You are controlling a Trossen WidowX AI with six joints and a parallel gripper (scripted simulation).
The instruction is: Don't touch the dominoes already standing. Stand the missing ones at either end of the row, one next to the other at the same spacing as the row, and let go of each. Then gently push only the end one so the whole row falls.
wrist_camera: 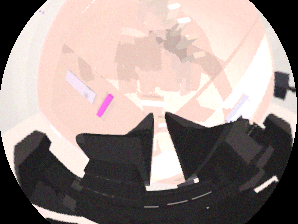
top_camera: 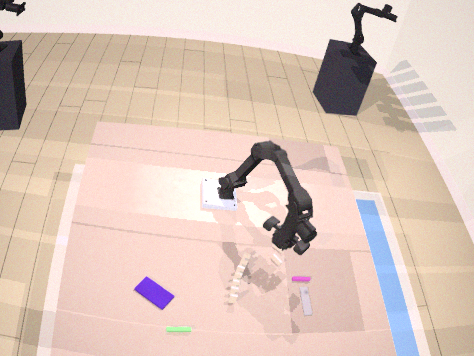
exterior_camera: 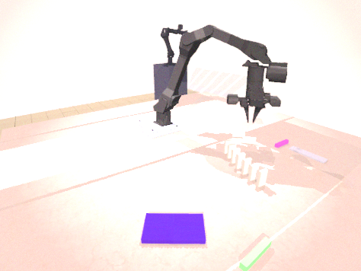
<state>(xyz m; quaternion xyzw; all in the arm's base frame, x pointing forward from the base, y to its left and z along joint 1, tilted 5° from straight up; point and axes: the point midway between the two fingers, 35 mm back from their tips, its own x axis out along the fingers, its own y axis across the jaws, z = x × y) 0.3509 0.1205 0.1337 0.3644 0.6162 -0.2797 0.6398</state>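
A row of several pale dominoes [top_camera: 237,280] [exterior_camera: 245,164] [wrist_camera: 166,3] stands on the pink table, running toward the front. My gripper [top_camera: 276,248] [exterior_camera: 251,121] [wrist_camera: 158,115] points straight down, above the table and to the right of the row's far end. Its fingers are a little apart with nothing between them. A pale domino [top_camera: 276,259] lies on the table just under the fingertips. I cannot tell whether it shows in the wrist view.
A magenta bar [top_camera: 301,278] [exterior_camera: 282,143] [wrist_camera: 104,104] and a grey-lavender bar [top_camera: 305,300] [exterior_camera: 308,154] [wrist_camera: 80,87] lie right of the row. A purple flat plate [top_camera: 154,292] [exterior_camera: 173,228] and a green bar [top_camera: 178,329] [exterior_camera: 255,256] lie at the front. A blue strip [top_camera: 385,270] runs along the right edge.
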